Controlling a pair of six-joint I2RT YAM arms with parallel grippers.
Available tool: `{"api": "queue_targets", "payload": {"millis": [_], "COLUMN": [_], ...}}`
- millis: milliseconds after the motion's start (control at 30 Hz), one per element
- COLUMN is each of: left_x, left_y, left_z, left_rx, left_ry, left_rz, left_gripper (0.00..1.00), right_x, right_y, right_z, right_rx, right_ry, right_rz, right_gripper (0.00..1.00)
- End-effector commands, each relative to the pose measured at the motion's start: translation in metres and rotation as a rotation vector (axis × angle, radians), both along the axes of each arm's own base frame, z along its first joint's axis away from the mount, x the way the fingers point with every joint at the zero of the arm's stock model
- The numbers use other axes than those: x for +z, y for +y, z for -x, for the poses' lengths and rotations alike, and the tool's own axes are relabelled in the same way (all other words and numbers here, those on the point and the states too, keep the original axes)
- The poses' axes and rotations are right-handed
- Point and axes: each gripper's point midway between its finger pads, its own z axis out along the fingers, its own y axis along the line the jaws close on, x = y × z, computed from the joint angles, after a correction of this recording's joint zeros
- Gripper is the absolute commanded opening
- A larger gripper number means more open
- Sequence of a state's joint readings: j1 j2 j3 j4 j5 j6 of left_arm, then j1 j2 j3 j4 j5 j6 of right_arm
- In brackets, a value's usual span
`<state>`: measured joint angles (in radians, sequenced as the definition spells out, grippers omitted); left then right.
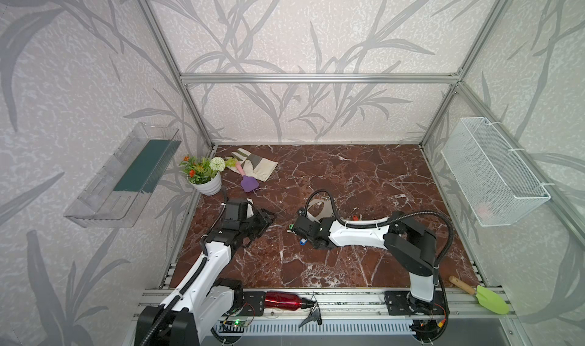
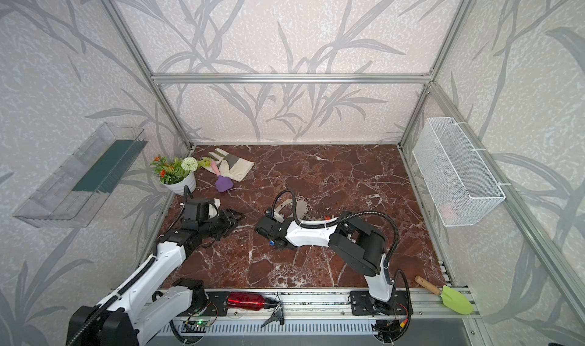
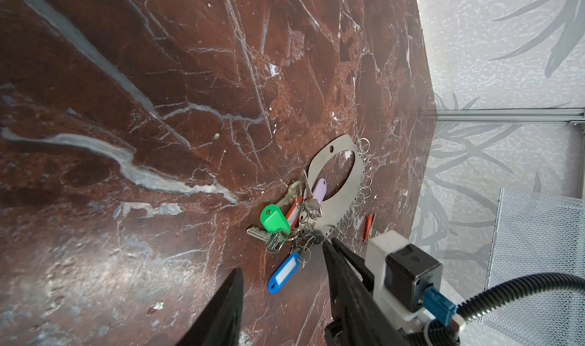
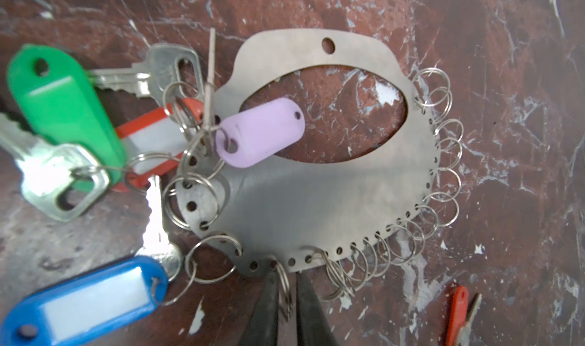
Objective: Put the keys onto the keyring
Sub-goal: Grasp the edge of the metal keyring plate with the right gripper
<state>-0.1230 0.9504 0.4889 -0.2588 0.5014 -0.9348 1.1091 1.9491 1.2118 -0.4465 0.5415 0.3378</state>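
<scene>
The keyring is a flat grey plate with an oval hole, lying on the marble floor, its curved edge lined with split rings. Keys with green, blue, lilac and red tags hang from rings at one end of it. A loose red-tagged key lies apart on the floor. My right gripper is shut on one split ring at the plate's edge. My left gripper hovers open a short way from the tagged keys, holding nothing. In both top views the right wrist hides part of the keyring.
At the back left stand a flower pot, a garden glove and a purple trowel. On the front rail lie a red bottle and a green trowel. The right wall carries a white mesh basket, the left wall a clear shelf.
</scene>
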Motion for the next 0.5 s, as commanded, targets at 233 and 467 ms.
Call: {"api": "queue_targets", "payload": {"millis": [233,467], "left_x": [0.003,0.015], "left_y": [0.002,0.008], "left_z": [0.000,-0.002], "left_rx": [-0.007,-0.025], "left_ry": [-0.002,-0.031], "left_rz": [-0.014,-0.066], "left_gripper": [0.51,0.55], "right_x": [0.005,0.016], "right_y": [0.005,0.016], "right_z": [-0.004,-0.001], "right_rx": [0.028,0.052], "right_ry": [-0.008,0.077], "right_rz": [0.014,-0.085], "right_gripper": [0.05,0.00]}}
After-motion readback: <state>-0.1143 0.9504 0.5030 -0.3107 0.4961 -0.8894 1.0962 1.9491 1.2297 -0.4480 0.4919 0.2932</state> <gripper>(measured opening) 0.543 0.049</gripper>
